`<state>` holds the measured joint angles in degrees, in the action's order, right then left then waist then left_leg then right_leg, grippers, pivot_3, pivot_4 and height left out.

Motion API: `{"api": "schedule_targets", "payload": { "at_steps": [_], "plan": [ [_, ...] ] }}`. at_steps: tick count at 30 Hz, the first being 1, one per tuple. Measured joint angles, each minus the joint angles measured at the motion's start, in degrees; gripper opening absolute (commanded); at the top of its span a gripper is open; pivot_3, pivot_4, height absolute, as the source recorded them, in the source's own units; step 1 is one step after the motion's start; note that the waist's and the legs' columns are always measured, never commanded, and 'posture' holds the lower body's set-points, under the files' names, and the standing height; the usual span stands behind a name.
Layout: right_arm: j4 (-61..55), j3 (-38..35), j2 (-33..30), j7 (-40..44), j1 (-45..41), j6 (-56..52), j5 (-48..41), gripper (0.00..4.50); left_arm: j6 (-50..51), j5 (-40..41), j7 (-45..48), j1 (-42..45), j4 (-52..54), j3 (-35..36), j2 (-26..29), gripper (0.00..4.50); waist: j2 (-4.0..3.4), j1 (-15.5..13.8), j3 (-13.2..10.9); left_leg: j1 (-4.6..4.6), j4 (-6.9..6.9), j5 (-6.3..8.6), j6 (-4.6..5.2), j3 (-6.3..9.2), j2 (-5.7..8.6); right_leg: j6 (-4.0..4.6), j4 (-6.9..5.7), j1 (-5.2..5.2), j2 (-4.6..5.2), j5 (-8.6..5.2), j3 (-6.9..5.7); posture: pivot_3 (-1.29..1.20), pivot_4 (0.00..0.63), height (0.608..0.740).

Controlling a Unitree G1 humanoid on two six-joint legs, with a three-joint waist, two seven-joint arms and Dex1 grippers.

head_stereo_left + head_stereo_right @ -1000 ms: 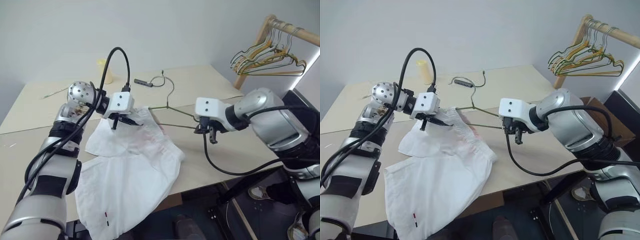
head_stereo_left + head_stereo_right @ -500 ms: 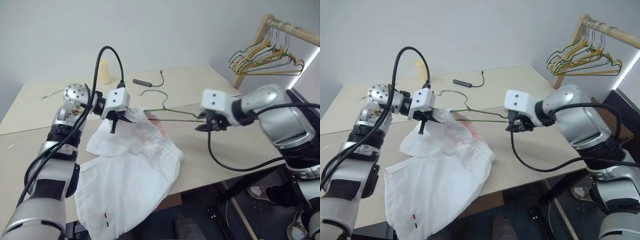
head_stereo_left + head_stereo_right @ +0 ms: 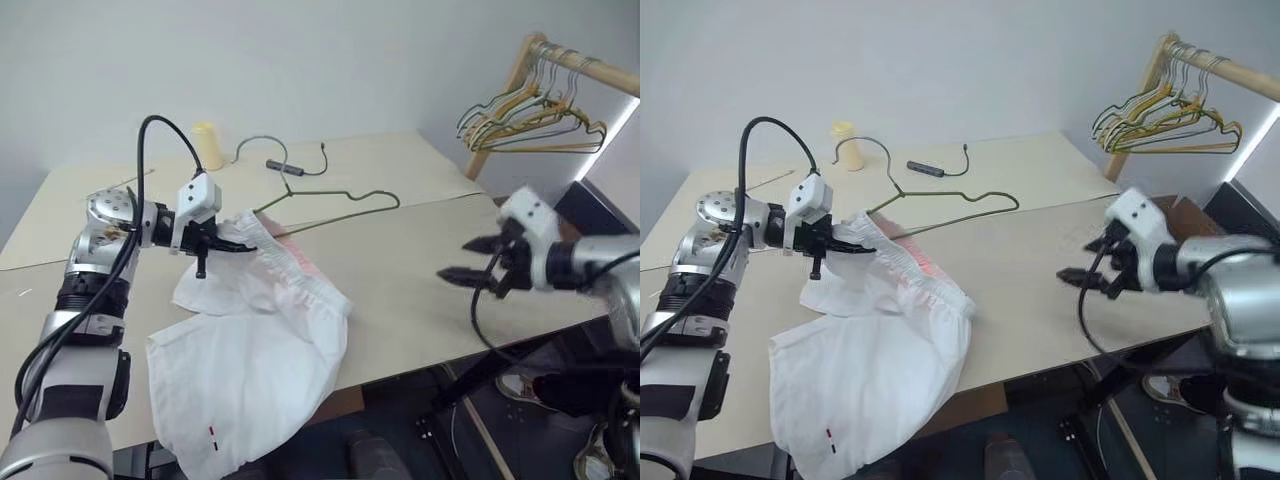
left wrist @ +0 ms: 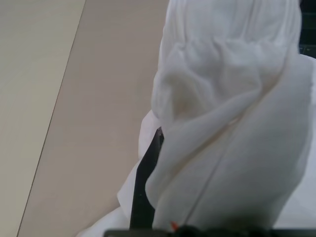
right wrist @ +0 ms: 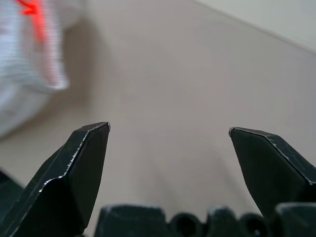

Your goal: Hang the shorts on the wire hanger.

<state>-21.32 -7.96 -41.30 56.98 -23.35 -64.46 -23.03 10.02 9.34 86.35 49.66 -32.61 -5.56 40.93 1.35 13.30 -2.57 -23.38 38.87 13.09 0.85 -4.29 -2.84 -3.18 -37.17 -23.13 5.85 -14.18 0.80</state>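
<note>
- Your right gripper has let go of the wire hanger since a second ago, and has pulled back toward the table's right near corner, its fingers now spread wide and empty.
- Your left gripper has drawn to the left, and the hanger has swung with it; the hook now reaches toward the far edge beside the pale yellow cup.
- No readable writing or brand shows on anything; the only mark is a tiny dark-and-red mark near the hem of the shorts.
- Your left arm reaches in from the left edge, wrist pointing right and a little down, fingers pinched tight on the bunched waistband of the shorts, holding it raised.
- Your right arm is held low, gripper aimed across the table toward the left.
- You have the shorts lying from the middle of the table to its near edge, with one leg hanging over that edge.
- Hanger's lower wire runs out of the waistband to the right, above the table.
- Small black cabled device lies near the far edge.
- Off the far right corner you see a wooden rack with spare hangers.
</note>
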Motion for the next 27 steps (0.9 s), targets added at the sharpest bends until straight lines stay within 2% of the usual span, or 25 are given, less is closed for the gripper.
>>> {"api": "schedule_targets", "payload": {
  "at_steps": [3, 8, 12, 15, 18, 19, 20, 27],
  "plan": [
    [-3.39, 2.47, 9.52, -5.23, 1.20, -5.97, -4.67, 4.49, 0.26, -0.02, 0.06, 0.02, 0.18, -0.04, -0.12, 0.00, -0.01, -0.07, 0.00, -0.02, 0.03, -0.01, 0.00, 0.04, 0.01, 0.00, -0.04, -0.02, 0.00, 0.03, 0.02, -0.22, 0.001, 0.740],
    [-3.48, 5.81, 18.13, -12.89, 1.17, -11.93, -6.98, 4.49, 0.35, -0.13, 0.24, 0.05, 0.14, -0.05, -0.11, 0.00, 0.03, -0.54, 0.02, -0.14, 0.02, 0.00, 0.00, 0.06, 0.02, -0.01, 0.03, -0.08, 0.01, 0.04, -0.02, -0.22, 0.006, 0.740],
    [1.66, 8.21, 21.70, -18.01, 0.03, -14.01, -6.89, 4.49, 0.38, -0.15, 0.29, 0.27, 0.15, -0.09, -0.12, 0.00, 0.03, -0.89, 0.02, -0.15, 0.02, 0.00, 0.01, 0.06, 0.03, 0.00, 0.04, -0.08, 0.02, 0.04, -0.02, -0.21, 0.010, 0.740],
    [4.31, 8.66, 24.02, -20.35, -0.86, -14.96, -7.07, 3.98, 0.49, -0.15, 0.26, 0.31, 0.18, -0.09, -0.14, 0.00, 0.03, -1.04, 0.02, -0.15, 0.01, 0.00, 0.01, 0.08, 0.02, 0.00, 0.03, -0.09, 0.00, 0.04, -0.03, -0.21, 0.014, 0.740],
    [5.02, 9.01, 25.38, -21.87, -1.64, -16.29, -7.63, 2.91, 0.76, -0.15, 0.08, 0.30, 0.24, -0.09, -0.14, 0.00, 0.03, -1.24, 0.02, -0.18, 0.01, 0.01, 0.02, 0.08, 0.03, -0.01, 0.06, -0.09, 0.01, 0.04, -0.02, -0.21, 0.017, 0.740],
    [5.02, 9.14, 25.39, -22.26, -1.77, -16.55, -7.63, 2.68, 0.81, -0.15, 0.03, 0.30, 0.24, -0.09, -0.14, 0.00, 0.03, -1.29, 0.02, -0.18, 0.01, 0.01, 0.03, 0.08, 0.03, -0.01, 0.06, -0.09, 0.01, 0.04, -0.03, -0.21, 0.019, 0.740],
    [5.02, 9.22, 25.48, -22.72, -1.98, -16.99, -7.66, 2.21, 0.86, -0.15, -0.09, 0.30, 0.25, -0.09, -0.14, 0.00, 0.03, -1.36, 0.02, -0.18, 0.01, 0.01, 0.03, 0.08, 0.03, -0.01, 0.06, -0.09, 0.01, 0.04, -0.03, -0.21, 0.019, 0.740],
    [5.62, 8.13, 25.55, -24.74, -2.18, -16.32, -8.08, 0.02, 1.31, -0.12, -0.36, 0.11, 0.93, -0.08, 0.26, 0.00, 0.03, -1.43, 0.01, -0.18, 0.01, 0.02, 0.03, 0.09, 0.03, -0.01, 0.06, -0.09, 0.01, 0.04, -0.03, -0.20, 0.028, 0.740]
  ]
}}
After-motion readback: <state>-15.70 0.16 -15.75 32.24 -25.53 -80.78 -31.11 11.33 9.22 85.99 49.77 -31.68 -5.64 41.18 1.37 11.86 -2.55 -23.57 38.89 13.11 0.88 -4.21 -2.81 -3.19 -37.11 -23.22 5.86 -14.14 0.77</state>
